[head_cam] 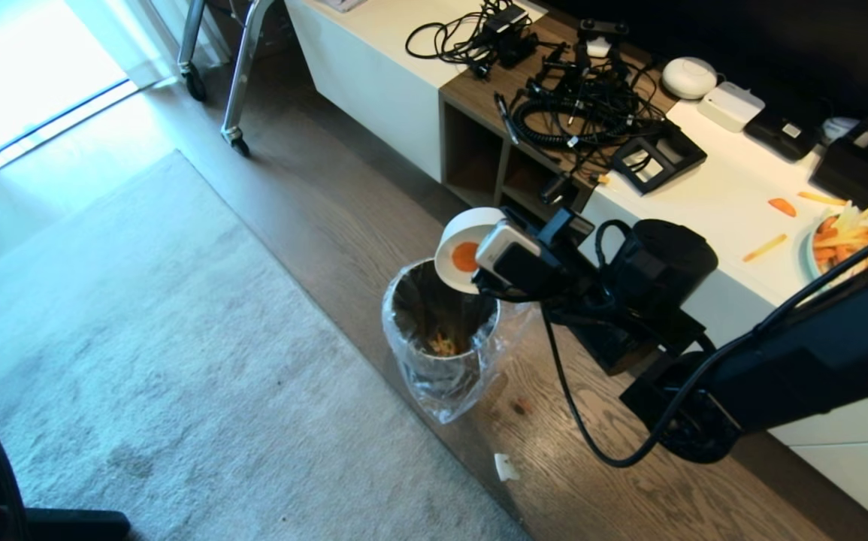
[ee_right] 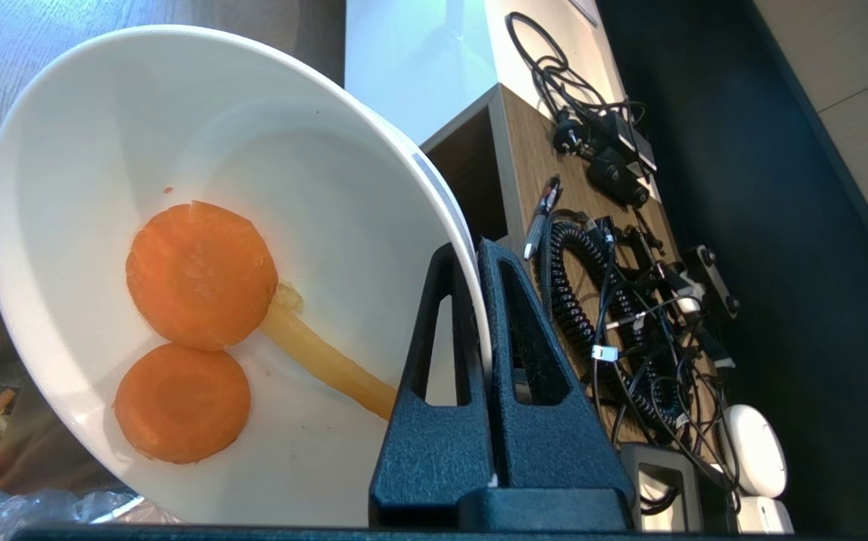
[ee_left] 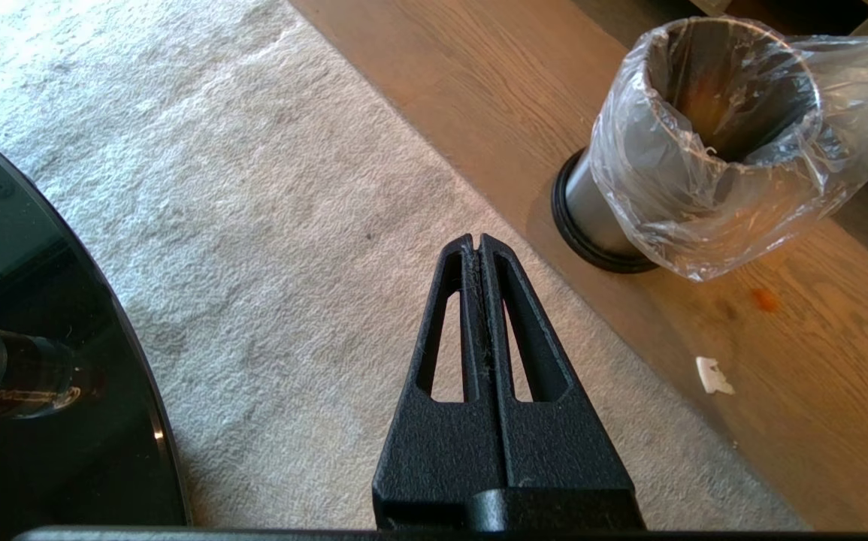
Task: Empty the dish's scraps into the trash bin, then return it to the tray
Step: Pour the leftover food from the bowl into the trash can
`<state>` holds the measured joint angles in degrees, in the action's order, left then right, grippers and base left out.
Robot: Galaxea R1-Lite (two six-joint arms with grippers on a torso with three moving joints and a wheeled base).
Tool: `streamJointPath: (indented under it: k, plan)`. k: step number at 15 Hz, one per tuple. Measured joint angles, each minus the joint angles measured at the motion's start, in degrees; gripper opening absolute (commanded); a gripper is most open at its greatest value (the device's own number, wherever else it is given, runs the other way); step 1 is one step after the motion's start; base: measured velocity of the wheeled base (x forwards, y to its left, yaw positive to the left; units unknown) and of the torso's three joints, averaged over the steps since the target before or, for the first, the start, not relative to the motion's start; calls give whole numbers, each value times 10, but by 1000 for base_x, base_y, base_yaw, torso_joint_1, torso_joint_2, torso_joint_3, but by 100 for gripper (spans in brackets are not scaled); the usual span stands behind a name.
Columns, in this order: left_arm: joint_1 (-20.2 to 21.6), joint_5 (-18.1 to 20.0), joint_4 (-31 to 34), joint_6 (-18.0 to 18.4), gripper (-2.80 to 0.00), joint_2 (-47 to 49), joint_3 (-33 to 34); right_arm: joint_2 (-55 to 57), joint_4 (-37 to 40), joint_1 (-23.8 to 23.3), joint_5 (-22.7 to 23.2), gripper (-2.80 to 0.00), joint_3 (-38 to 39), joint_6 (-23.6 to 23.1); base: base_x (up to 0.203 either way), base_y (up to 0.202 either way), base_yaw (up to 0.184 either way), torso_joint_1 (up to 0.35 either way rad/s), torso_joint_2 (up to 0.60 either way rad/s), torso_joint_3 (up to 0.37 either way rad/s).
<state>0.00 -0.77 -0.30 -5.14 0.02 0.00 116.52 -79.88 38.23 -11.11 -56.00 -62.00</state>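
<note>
overhead, from the head view, the right arm reaches out over a wooden floor and holds the dish (head_cam: 458,248), a small white bowl, tipped on its side directly above the trash bin (head_cam: 441,330). the right gripper (head_cam: 488,264) is mostly hidden behind its own wrist camera, so the fingers cannot be made out here. one orange patch shows inside the bowl. the bin stands on the floor between a pale rug (head_cam: 140,361) and a low white cabinet (head_cam: 719,210), its clear bag liner spilling over the rim and some yellow strips lying at the bottom. a tangle of black cables (head_cam: 576,105) lies on the cabinet, and a plate of vegetable strips (head_cam: 851,233) sits at the far right. the tray is in none of the views.

the left wrist view shows the left gripper (ee_left: 479,248) with its fingers pressed together, holding nothing, hanging over the rug beside a round black tabletop (ee_left: 43,391). the bin (ee_left: 704,143) appears from the side, showing its metal wall and black base. a small white scrap (ee_left: 713,374) lies on the floor near it.

the right wrist view alone shows the grip: the right gripper (ee_right: 477,252) is clamped on the bowl's rim (ee_right: 238,248). inside, the scraps (ee_right: 197,330) are two carrot slices touching each other, with a pale yellow strip (ee_right: 328,361) beside them, all clinging to the tilted bowl.
</note>
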Motion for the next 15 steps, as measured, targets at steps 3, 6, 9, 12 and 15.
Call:
streamJointPath:
  k: [3,6,9,12,15]
  plan:
    - [0,0,0,0,-280,0,0,10,-23,0,1,-280,-3,-15,0,0,0,0,0,0]
    - [0,0,0,0,-280,0,0,19,-26,0,1,-280,-7,-16,0,0,0,0,0,0]
    - [0,0,0,0,-280,0,0,39,-34,0,18,-280,-42,-17,0,0,0,0,0,0]
    - [0,0,0,0,-280,0,0,68,-42,0,50,-280,-75,-33,0,0,0,0,0,0]
    - [0,0,0,0,-280,0,0,97,-43,-1,84,-280,-117,-45,0,0,0,0,0,0]
